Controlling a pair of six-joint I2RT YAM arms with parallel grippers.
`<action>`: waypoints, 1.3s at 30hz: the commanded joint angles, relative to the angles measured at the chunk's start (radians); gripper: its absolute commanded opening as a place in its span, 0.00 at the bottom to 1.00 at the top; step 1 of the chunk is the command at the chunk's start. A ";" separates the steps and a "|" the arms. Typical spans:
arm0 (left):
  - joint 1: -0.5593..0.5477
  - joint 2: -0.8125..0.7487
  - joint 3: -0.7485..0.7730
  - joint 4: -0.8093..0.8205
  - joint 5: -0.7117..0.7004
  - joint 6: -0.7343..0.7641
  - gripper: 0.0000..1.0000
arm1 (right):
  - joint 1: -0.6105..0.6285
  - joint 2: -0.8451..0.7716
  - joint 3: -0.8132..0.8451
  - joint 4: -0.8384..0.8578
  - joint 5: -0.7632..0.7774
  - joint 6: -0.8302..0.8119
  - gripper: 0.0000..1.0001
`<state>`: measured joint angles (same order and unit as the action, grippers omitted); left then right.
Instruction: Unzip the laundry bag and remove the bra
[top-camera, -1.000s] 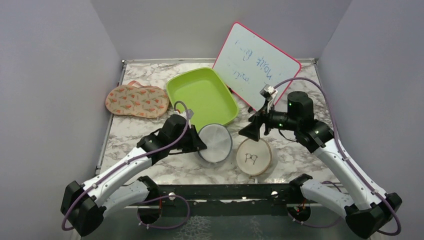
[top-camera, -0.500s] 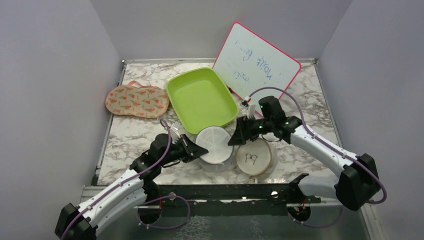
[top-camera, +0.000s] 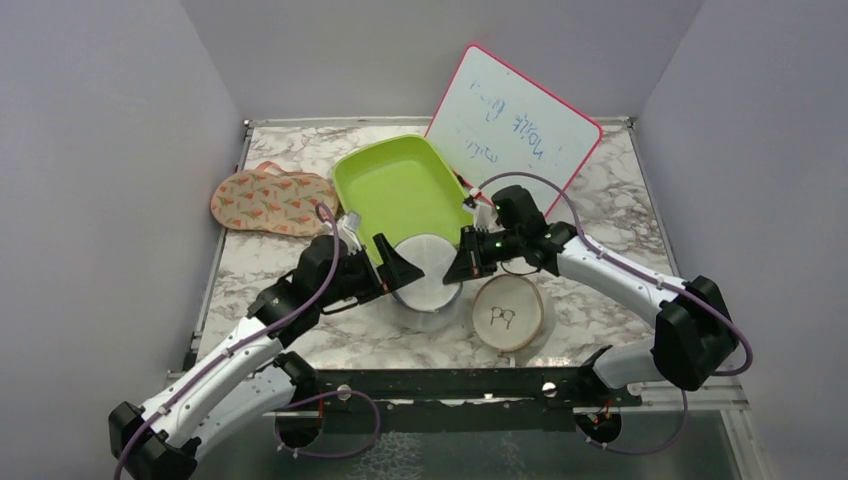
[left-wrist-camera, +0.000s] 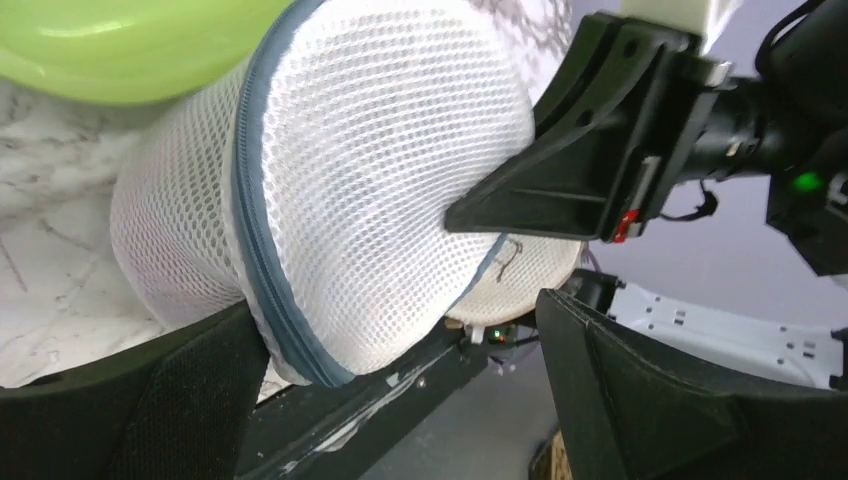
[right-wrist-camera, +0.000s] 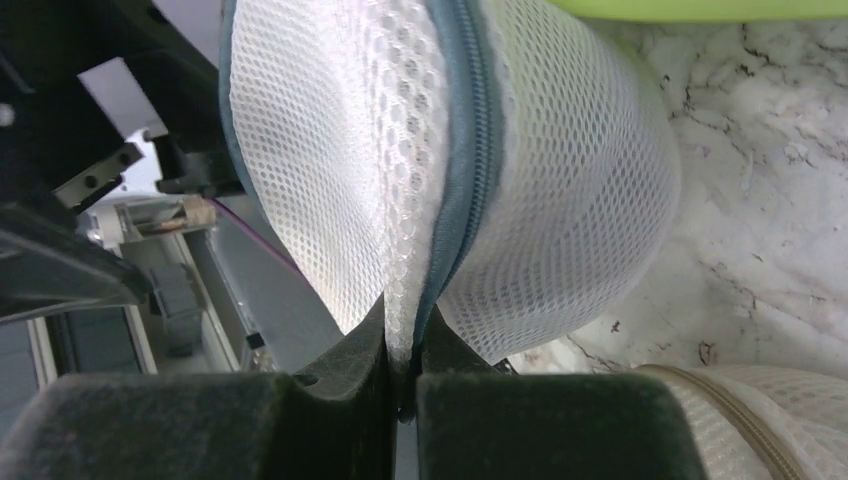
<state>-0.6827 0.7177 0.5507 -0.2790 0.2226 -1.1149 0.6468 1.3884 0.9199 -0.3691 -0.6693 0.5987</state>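
Observation:
The laundry bag (top-camera: 428, 278), a white mesh drum with a grey-blue zip rim (left-wrist-camera: 262, 230), sits just in front of the green tray, tilted between my two grippers. My right gripper (top-camera: 456, 268) is shut on a fold of mesh and the zip rim at the bag's right side (right-wrist-camera: 405, 350). My left gripper (top-camera: 404, 268) is open at the bag's left side. In the left wrist view its fingers (left-wrist-camera: 150, 400) stand wide apart, and the bag's lower edge rests against the left one. The zip looks closed. The bra is hidden.
A lime green tray (top-camera: 372, 170) lies right behind the bag. A pink-framed whiteboard (top-camera: 520, 125) leans at the back right. A patterned pouch (top-camera: 272, 200) lies at the left. A second mesh laundry bag with a beige zip rim and a black drawing on top sits next to the first bag, at the right front.
My left gripper has let go of the bag and opened. My right gripper came in from the right and shut on the bag's rim. The bag shifted slightly toward the tray.

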 joint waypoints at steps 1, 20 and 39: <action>0.001 0.055 0.202 -0.327 -0.161 0.244 0.99 | -0.001 0.027 0.066 -0.027 -0.005 0.052 0.01; -0.286 0.196 0.330 -0.229 -0.070 1.363 0.78 | -0.106 0.224 0.194 -0.181 -0.378 -0.041 0.01; -0.676 0.191 0.074 0.090 -0.586 1.777 0.49 | -0.107 0.198 0.145 -0.061 -0.451 0.093 0.01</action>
<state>-1.3319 0.9386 0.6373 -0.2756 -0.1871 0.5781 0.5411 1.6268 1.0756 -0.4686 -1.0466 0.6765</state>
